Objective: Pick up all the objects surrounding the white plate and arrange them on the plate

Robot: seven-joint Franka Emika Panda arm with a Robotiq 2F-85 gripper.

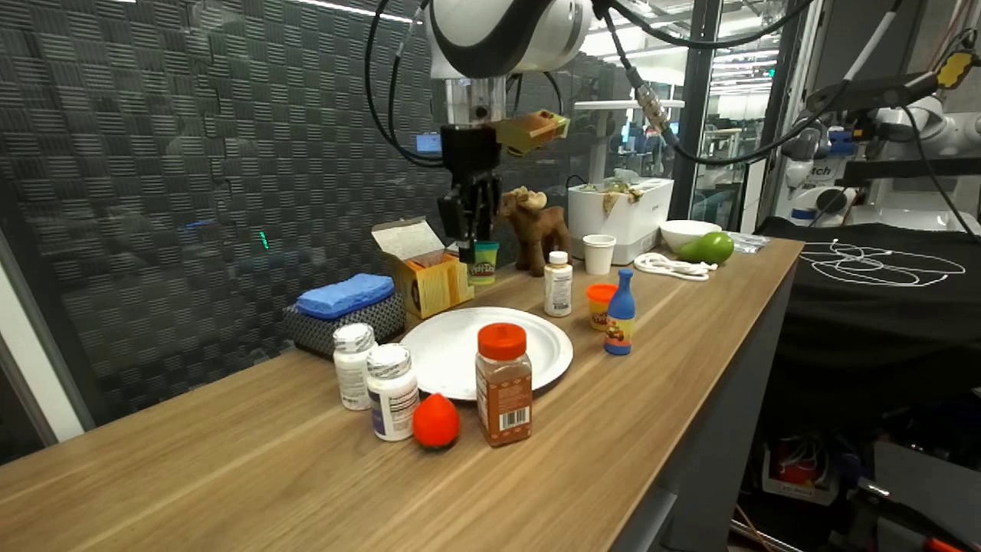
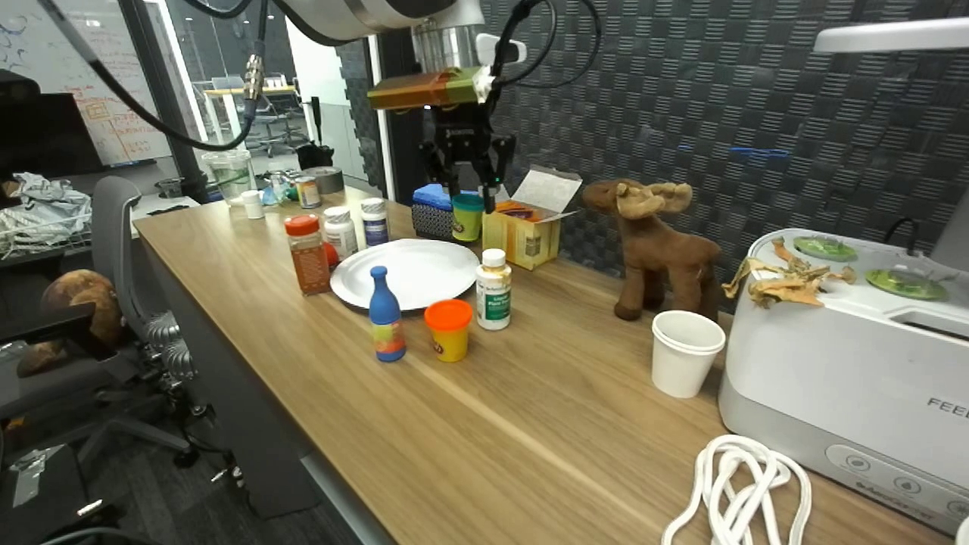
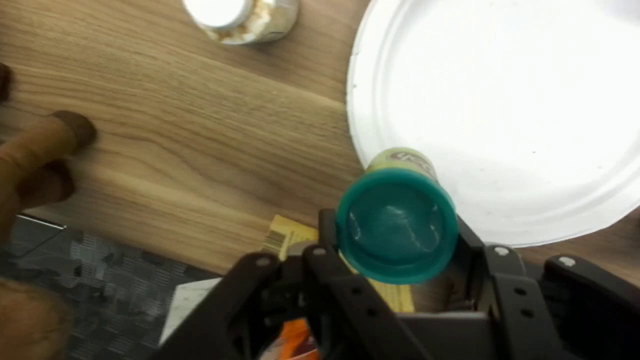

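My gripper point(image 3: 398, 230) is shut on a green-lidded yellow can point(image 2: 467, 219), one finger on either side of its lid. The can hangs by the rim of the white plate point(image 3: 500, 100), which is bare. In both exterior views, small objects stand around the plate: two white pill bottles point(image 1: 354, 369), a red ball point(image 1: 435, 423) and a red-capped brown jar point(image 1: 504, 391). On another side are a white-capped bottle point(image 2: 493, 291), an orange-lidded can point(image 2: 449, 333) and a blue bottle point(image 2: 386, 318). The wrist view shows the white-capped bottle at its top edge.
An open tan box point(image 2: 522, 235) and a dark box with a blue block point(image 1: 345, 295) on top sit near the wall. A brown toy moose point(image 2: 658, 250), paper cups point(image 2: 685, 352), a white planter point(image 2: 855, 348) and white cord point(image 2: 746, 484) stand farther along the table.
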